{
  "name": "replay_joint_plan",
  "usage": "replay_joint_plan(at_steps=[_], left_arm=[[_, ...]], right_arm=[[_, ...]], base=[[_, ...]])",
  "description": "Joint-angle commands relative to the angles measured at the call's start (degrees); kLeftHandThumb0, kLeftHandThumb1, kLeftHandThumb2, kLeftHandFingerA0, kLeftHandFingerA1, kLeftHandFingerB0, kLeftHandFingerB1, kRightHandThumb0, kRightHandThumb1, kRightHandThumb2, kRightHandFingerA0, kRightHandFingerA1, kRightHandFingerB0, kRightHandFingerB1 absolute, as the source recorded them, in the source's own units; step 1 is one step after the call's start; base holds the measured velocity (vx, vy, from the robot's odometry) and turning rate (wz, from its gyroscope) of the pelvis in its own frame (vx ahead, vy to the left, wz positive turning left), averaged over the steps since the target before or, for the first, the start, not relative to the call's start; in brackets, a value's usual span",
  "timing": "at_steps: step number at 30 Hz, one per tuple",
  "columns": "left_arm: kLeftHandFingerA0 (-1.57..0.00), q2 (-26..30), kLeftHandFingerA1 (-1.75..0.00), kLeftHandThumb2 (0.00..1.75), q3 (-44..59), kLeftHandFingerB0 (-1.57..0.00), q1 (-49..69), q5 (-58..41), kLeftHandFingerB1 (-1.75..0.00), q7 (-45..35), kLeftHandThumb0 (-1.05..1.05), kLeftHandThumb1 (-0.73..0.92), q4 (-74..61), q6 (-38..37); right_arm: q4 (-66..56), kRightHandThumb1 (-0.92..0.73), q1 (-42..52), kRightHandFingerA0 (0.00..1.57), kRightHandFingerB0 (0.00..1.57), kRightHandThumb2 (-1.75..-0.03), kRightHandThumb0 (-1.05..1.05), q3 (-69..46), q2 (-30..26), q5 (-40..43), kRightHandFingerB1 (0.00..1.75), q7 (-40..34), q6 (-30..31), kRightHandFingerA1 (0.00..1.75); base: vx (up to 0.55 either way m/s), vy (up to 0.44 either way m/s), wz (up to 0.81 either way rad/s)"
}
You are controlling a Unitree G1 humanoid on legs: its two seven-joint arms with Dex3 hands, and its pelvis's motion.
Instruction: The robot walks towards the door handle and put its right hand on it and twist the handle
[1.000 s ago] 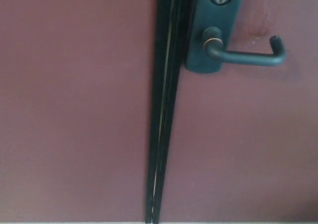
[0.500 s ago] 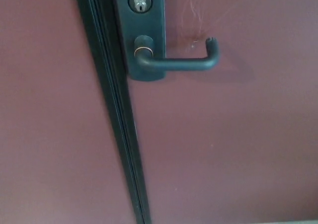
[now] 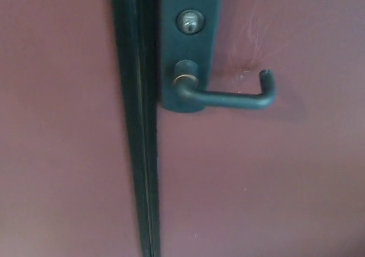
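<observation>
We can't say how open either hand is, neither shows. All we get is the dark door handle (image 3: 228,99), level, untouched, below its keyhole (image 3: 190,21).

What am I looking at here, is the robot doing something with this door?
This is the view from the robot's head, close up to a dark red door. A dark lever handle sits level on its plate, with the keyhole above it. Neither robot hand shows in the picture, so nothing is touching the handle.
</observation>
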Motion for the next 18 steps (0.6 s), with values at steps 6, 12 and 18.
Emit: replay_joint_plan(at_steps=[6,12,18], left_arm=[[-0.64,-0.17,-0.49,0.58,-0.13,-0.47,0.12,-0.51,-0.41,-0.31,-0.12,0.64,-0.35,0.24],[-0.65,0.22,-0.50,0.58,-0.82,-0.47,0.24,0.17,-0.41,-0.76,-0.12,0.64,-0.42,-0.68],[-0.65,-0.09,-0.51,0.58,-0.60,-0.48,-0.30,-0.39,-0.41,-0.38,-0.14,0.64,-0.42,-0.21]], right_arm=[[0.06,-0.66,-0.03,0.68,0.45,-0.60,-0.24,0.88,0.17,-0.95,0.38,0.15,0.42,0.49],[0.00,-0.67,0.03,0.66,0.47,-0.60,-0.23,0.83,0.17,-0.51,0.39,0.77,0.29,0.48],[-0.16,-0.68,0.22,0.66,0.46,-0.60,-0.23,1.23,0.24,-0.83,0.39,0.17,0.72,0.48]], base=[[0.11,0.154,0.12],[0.10,0.081,-0.04],[0.12,0.236,0.00]])
